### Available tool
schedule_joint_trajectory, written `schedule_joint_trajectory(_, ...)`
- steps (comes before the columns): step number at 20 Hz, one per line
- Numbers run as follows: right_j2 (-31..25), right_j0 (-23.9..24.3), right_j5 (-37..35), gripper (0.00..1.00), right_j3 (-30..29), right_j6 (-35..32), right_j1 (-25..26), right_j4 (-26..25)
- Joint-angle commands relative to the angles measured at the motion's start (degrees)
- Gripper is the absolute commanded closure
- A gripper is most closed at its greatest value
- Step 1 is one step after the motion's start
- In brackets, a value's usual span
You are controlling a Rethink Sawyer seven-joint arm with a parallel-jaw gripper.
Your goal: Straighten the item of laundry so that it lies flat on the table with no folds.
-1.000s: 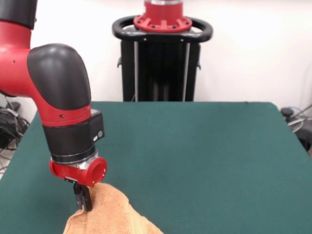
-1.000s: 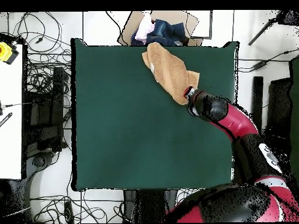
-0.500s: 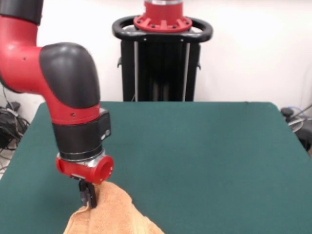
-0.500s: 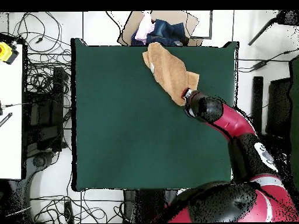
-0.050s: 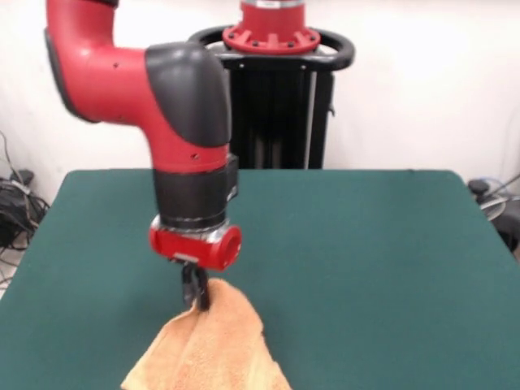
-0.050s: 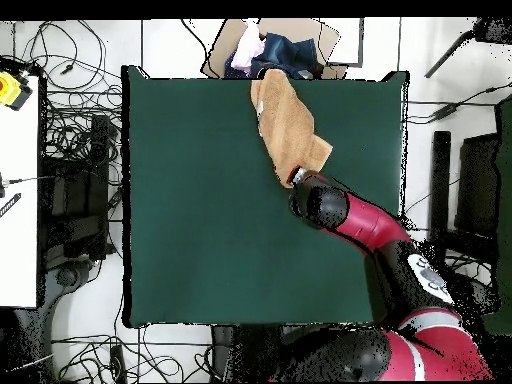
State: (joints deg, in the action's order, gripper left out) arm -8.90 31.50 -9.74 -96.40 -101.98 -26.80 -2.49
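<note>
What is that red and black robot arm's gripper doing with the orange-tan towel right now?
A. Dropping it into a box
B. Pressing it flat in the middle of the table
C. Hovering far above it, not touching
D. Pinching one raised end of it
D: the gripper is closed on the peaked end of the orange-tan terry towel, which drapes down from it onto the dark green table.

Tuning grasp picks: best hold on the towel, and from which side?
Its raised corner, from straight above. The claw is shut on that peak, and the orange-tan towel hangs bunched from it toward the table edge, so pulling inward should spread it.
</note>
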Motion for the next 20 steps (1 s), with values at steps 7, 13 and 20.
schedule_joint_trajectory(7,0.6,3.5,8.1,1.00,-18.9,-14.6,-1.8,0.7)
schedule_joint_trajectory(13,0.6,4.1,8.2,1.00,-19.7,-13.6,-2.1,1.9)
schedule_joint_trajectory(20,0.3,4.5,4.1,1.00,-20.1,-13.2,-5.0,4.1)
